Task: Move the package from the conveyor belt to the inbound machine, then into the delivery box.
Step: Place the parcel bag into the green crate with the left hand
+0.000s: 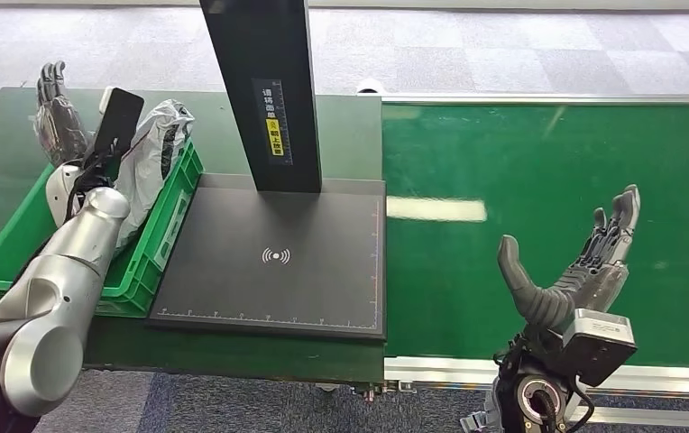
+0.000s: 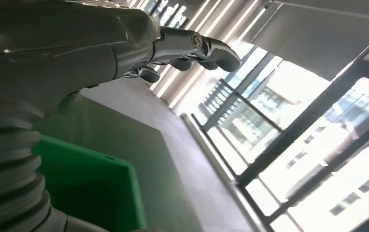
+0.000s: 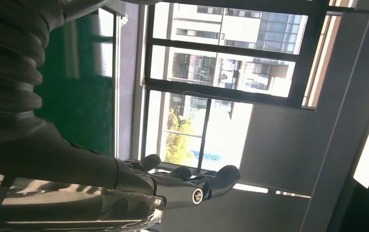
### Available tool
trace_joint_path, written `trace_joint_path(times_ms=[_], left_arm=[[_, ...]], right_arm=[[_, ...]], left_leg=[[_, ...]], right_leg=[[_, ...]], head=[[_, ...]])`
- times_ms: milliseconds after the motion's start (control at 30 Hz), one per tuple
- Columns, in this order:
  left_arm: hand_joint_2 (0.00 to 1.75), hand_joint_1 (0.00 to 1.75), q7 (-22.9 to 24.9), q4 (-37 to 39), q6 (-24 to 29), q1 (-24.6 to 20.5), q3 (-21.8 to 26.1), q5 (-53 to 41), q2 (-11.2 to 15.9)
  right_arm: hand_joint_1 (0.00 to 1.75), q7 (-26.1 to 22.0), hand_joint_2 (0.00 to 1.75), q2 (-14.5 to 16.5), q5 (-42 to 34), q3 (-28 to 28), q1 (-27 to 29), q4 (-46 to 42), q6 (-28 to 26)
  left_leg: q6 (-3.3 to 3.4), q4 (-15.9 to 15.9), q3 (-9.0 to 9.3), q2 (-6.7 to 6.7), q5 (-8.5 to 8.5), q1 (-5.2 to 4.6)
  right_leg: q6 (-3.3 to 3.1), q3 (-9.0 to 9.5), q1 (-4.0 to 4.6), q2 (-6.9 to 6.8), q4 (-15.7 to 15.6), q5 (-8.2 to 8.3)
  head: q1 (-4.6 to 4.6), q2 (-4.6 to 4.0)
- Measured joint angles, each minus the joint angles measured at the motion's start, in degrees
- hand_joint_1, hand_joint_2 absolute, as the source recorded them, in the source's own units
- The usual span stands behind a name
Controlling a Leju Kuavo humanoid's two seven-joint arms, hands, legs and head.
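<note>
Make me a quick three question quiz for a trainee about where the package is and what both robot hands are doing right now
1. True or false: the crinkled grey plastic package lies on the flat black scanner pad.
2. Which hand hovers over the bright green conveyor belt? A) left hand B) right hand
3. Fill in: the package sits in the green plastic ____.

Key
1. False: it sits in the green plastic crate, beside the pad.
2. B: the right hand, held open; the left hand is raised above the crate.
3. crate
</note>
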Motion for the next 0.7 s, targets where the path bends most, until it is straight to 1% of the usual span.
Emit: trace_joint_path(times_ms=[33,67,100,133,167,200,233,300,367,433,467,533,633,700], left_arm=[[1.75,0.0,-5.3,-1.13,-1.76,0.32,1.99,4.86,-1.17],[1.75,0.0,-9.44,-2.95,-5.31,1.12,3.48,10.22,-2.62],[1.75,0.0,-12.3,-5.84,-10.26,2.72,4.29,16.23,-4.26],[1.75,0.0,-14.13,-9.79,-15.71,5.24,4.15,22.19,-6.05],[1.75,0.0,-14.89,-14.56,-20.41,8.77,2.92,27.07,-7.86],[1.75,0.0,-15.02,-19.64,-23.02,13.14,0.41,30.87,-9.51],[1.75,0.0,-15.05,-24.58,-23.83,17.88,-2.74,34.28,-10.96],[1.75,0.0,-15.81,-32.58,-23.03,27.7,-9.52,41.04,-13.02],[1.75,0.0,-16.81,-37.16,-23.65,36.08,-14.72,46.31,-14.24],[1.75,0.0,-17.46,-39.33,-24.96,42.35,-18.39,48.5,-14.95],[1.75,0.0,-17.71,-40.01,-25.36,44.65,-19.75,48.85,-15.19],[1.75,0.0,-17.03,-41.04,-26.67,47.61,-21.64,49.22,-15.53],[1.75,0.0,-14.66,-41.93,-31.08,51.28,-23.15,49.64,-16.05],[1.75,0.0,-15.36,-42.01,-33.98,54.23,-24.11,49.89,-16.48]], right_arm=[[0.0,0.21,1.75,-0.04,-0.44,0.01,0.0,0.31,0.51],[0.0,0.4,1.75,-0.09,-1.08,-0.01,0.01,0.74,1.38],[0.0,0.38,1.75,-0.15,-1.77,-0.03,0.02,1.38,2.51],[0.0,0.09,1.75,-0.21,-2.15,-0.08,0.03,2.32,3.45],[0.0,-0.53,1.75,-0.26,-2.06,-0.16,0.04,3.62,4.02],[0.0,-1.45,1.75,-0.29,-1.74,-0.36,0.07,5.28,4.2],[0.0,-2.47,1.75,-0.27,-1.47,-0.72,0.24,7.22,4.13],[0.0,-4.8,1.75,-0.13,-1.8,-1.94,1.24,11.23,4.13],[0.0,-6.87,1.75,0.15,-1.91,-3.32,2.92,14.82,3.83],[0.0,-8.14,1.75,0.52,-1.45,-4.32,4.51,17.85,3.14],[0.0,-8.5,1.75,0.71,-1.25,-4.66,5.14,19.09,2.84],[0.0,-8.72,1.75,1.04,-0.12,-5.16,5.94,20.98,1.9],[0.0,-8.7,1.75,1.67,3.49,-5.43,7.19,23.31,-0.89],[0.0,-9.17,1.75,2.16,5.47,-5.06,8.57,24.62,-2.89]], left_leg=[[0.0,0.0,0.0,0.0,0.0,-0.01],[0.01,0.0,0.02,0.0,-0.01,-0.03],[0.03,0.0,0.04,0.0,-0.03,-0.06],[0.05,0.0,0.05,0.0,-0.05,-0.09],[0.07,0.0,0.07,-0.01,-0.07,-0.12],[0.11,0.0,0.08,0.01,-0.12,-0.14],[0.15,0.0,0.1,0.03,-0.18,-0.15],[0.22,0.0,0.13,0.08,-0.33,-0.17],[0.24,0.0,0.13,0.06,-0.43,-0.18],[0.24,0.0,0.09,0.01,-0.47,-0.18],[0.23,0.0,0.07,0.0,-0.48,-0.17],[0.22,-0.01,0.06,0.0,-0.5,-0.15],[0.2,-0.03,0.16,0.03,-0.54,-0.13],[0.19,-0.04,0.18,0.03,-0.54,-0.12]], right_leg=[[0.0,0.01,-0.02,-0.01,-0.01,0.0],[0.01,0.01,-0.05,-0.01,-0.02,0.0],[0.02,0.04,-0.09,-0.01,-0.03,-0.01],[0.04,0.08,-0.13,-0.01,-0.04,-0.02],[0.06,0.11,-0.17,-0.01,-0.05,-0.04],[0.09,0.14,-0.19,0.01,-0.07,-0.06],[0.11,0.16,-0.2,0.03,-0.09,-0.07],[0.19,0.16,-0.21,0.08,-0.13,-0.16],[0.28,0.15,-0.21,0.08,-0.15,-0.29],[0.3,0.14,-0.2,0.06,-0.15,-0.38],[0.3,0.13,-0.19,0.05,-0.15,-0.4],[0.29,0.12,-0.17,0.05,-0.15,-0.42],[0.25,0.21,-0.14,0.06,-0.15,-0.45],[0.24,0.23,-0.14,0.06,-0.15,-0.46]], head=[[0.01,0.0],[0.0,0.0],[0.0,0.0],[-0.01,0.0],[0.0,0.0],[-0.01,0.0],[-0.01,0.0],[0.0,0.0],[0.0,0.0],[-0.02,0.0],[-0.02,0.0],[-0.02,0.01],[-0.02,0.01],[-0.01,0.0]])
